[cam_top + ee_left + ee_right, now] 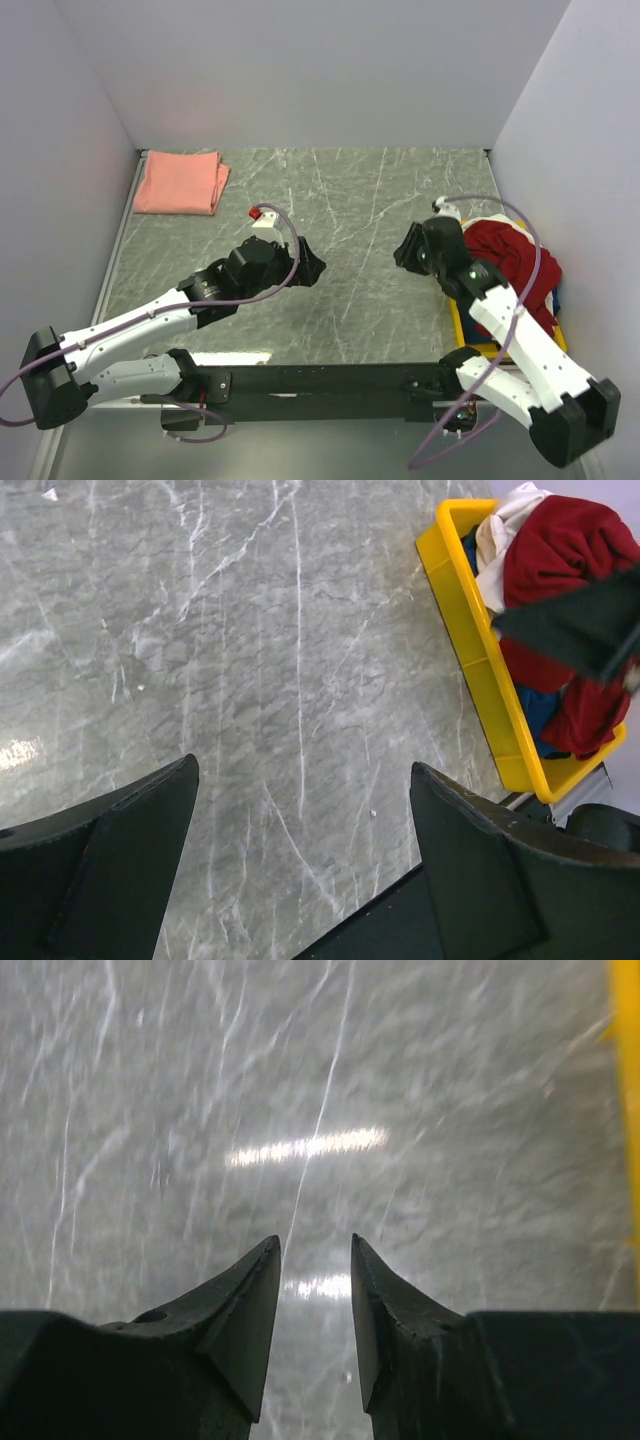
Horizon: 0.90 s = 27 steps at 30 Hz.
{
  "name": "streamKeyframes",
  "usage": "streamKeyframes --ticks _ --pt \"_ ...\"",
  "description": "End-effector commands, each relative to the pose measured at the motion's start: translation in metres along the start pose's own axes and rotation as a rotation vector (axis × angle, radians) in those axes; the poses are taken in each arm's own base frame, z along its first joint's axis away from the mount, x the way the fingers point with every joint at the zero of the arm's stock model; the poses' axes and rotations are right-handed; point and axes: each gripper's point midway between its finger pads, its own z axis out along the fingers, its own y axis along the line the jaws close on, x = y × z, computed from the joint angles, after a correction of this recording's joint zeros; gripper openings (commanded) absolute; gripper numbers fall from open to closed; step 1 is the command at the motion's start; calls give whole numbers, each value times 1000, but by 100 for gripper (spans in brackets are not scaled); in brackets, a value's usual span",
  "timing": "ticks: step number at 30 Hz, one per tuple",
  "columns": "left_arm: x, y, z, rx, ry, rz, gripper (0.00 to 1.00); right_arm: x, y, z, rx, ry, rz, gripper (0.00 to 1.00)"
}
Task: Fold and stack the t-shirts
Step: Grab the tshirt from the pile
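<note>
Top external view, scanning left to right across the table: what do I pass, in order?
Folded salmon pink t-shirt → left pincer → right pincer → deep red t-shirt, heaped at the right edge.

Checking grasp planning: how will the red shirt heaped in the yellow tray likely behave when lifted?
Probably floppy: the red shirt lies crumpled and hangs over the rim of the yellow tray. Lifting it may drag along the white cloth bunched beside it.
</note>
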Motion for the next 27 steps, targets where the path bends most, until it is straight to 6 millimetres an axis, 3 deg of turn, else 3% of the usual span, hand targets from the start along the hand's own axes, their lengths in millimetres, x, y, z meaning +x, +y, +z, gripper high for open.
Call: streamKeyframes --ticks 1,3,4,7,8,13,17,21,27 --pt "-13 -20 -4 52 4 21 92 -66 -11 -1 157 -139 27 42" --pt "-10 -21 -6 65 24 25 92 -90 -22 -3 231 -167 46 44" --pt "-8 -21 -7 65 30 26 93 -101 -47 0 327 -183 82 45" --pt "-8 -16 -10 40 36 33 95 -122 -82 -8 461 -219 148 46" --pt "-8 -14 -10 35 36 41 95 -132 -103 -16 526 -252 186 46" --pt "-10 -5 -14 0 33 72 98 -149 -153 -49 731 -351 256 51" --pt "-9 1 -15 -12 61 104 98 -149 -177 -54 827 -353 301 51" --pt "-14 0 -19 -10 66 117 98 -133 -206 -47 911 -311 351 52" --pt "-7 3 -20 -6 82 119 99 -111 -230 -33 936 -274 398 52"
